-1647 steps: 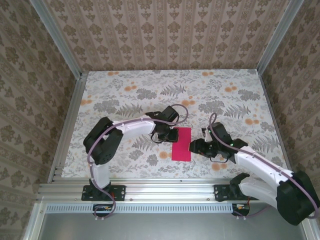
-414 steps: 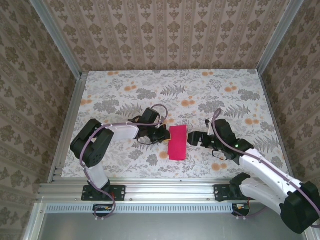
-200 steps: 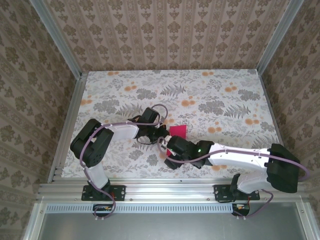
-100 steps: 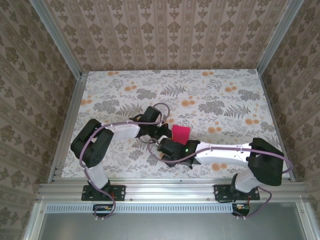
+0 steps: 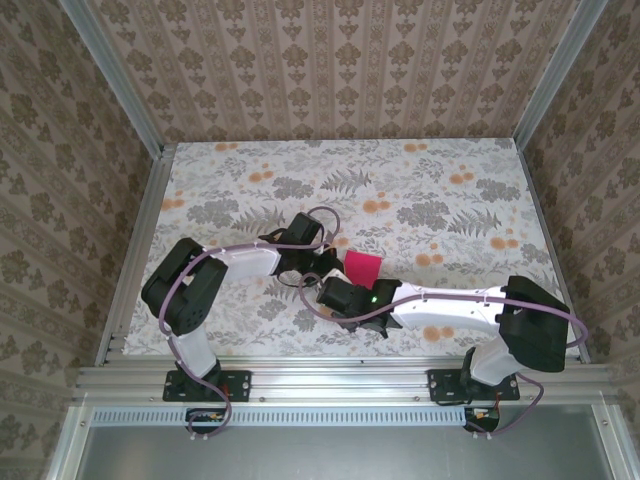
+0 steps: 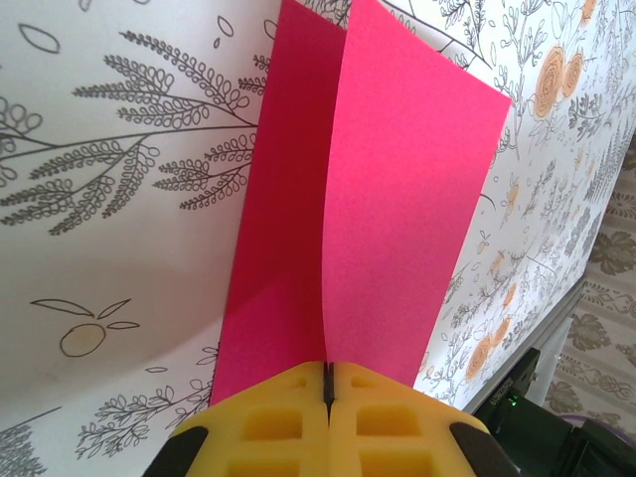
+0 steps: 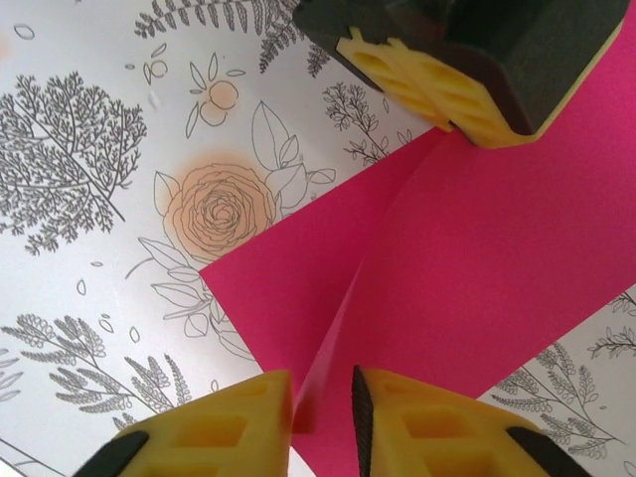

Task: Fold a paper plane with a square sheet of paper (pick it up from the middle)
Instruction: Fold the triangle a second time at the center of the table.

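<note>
Swinging over from the sheet's 3 o'clock side, the right arm [image 5: 450,305] had come to lie low and stretched leftward, its wrist at the paper's 7 o'clock corner. The sheet of paper [image 5: 362,266] sat near the centre of the table [image 5: 450,180], pinched up into a ridge. The left fingers [image 6: 288,422] were clamped together on that ridge from 10 o'clock. The right fingers [image 7: 238,422] stood narrowly apart astride it. Closing squarely on the crease, without dragging, would probably keep both halves aligned.
</note>
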Robot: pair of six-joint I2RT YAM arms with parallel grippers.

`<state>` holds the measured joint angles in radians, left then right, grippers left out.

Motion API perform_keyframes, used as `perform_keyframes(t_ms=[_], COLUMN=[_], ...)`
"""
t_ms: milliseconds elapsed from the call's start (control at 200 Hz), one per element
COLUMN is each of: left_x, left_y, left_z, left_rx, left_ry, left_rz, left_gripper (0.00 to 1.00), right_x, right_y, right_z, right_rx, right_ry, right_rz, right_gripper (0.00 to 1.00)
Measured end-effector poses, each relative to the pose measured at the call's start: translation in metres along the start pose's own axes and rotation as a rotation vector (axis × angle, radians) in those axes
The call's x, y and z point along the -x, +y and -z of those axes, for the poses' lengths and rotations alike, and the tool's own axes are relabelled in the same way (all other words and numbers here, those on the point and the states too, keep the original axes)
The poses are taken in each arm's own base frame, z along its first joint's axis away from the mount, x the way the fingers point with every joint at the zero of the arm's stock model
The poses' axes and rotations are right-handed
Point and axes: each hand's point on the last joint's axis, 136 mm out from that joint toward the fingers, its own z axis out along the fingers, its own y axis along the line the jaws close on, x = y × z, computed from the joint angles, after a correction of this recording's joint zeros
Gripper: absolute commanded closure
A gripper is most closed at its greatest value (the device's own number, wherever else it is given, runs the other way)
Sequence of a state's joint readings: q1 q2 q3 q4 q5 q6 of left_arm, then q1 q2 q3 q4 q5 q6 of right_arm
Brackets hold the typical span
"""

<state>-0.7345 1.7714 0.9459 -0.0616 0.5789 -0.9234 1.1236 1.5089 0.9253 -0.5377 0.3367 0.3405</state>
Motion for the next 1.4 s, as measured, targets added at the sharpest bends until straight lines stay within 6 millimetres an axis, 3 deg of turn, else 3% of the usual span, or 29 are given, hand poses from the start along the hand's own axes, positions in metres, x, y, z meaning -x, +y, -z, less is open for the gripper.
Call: perform_keyframes(t_ms=[330, 455, 615, 775, 895, 990, 1275, 1400], left_x=[-0.003, -0.004, 0.000, 0.007, 0.004, -0.007, -0.042, -0.055], left_y=[-0.003, -0.001, 0.002, -0.009, -0.012, -0.009, -0.001, 0.008], left_z=[-0.001, 0.000, 0.006, 0.029, 0.047, 0.051, 0.038, 0.031], left_rx=[0.008, 0.022, 0.062, 0.076, 0.090, 0.122, 0.212, 0.240], left_ry=[0.009, 0.012, -0.019, -0.105, -0.165, -0.175, -0.126, -0.109], left_rz=[-0.003, 0.002, -0.008, -0.034, -0.055, -0.069, -0.133, -0.134], left_gripper=[0.98, 0.86, 0.56, 0.52, 0.57, 0.67, 0.91, 0.93], right_x=[-0.003, 0.001, -0.003, -0.011, -0.018, -0.021, -0.012, -0.009], right_y=[0.002, 0.001, 0.000, -0.002, -0.004, -0.005, -0.013, -0.015], right_z=[0.005, 0.009, 0.013, 0.006, -0.003, -0.008, -0.010, -0.009], right_rx=[0.030, 0.073, 0.184, 0.306, 0.387, 0.436, 0.559, 0.581], right_ry=[0.016, 0.003, -0.031, -0.053, -0.059, -0.063, -0.116, -0.130], right_rz=[-0.027, -0.066, -0.146, -0.249, -0.321, -0.354, -0.432, -0.451], right_gripper=[0.96, 0.99, 0.99, 0.98, 0.97, 0.97, 0.96, 0.95])
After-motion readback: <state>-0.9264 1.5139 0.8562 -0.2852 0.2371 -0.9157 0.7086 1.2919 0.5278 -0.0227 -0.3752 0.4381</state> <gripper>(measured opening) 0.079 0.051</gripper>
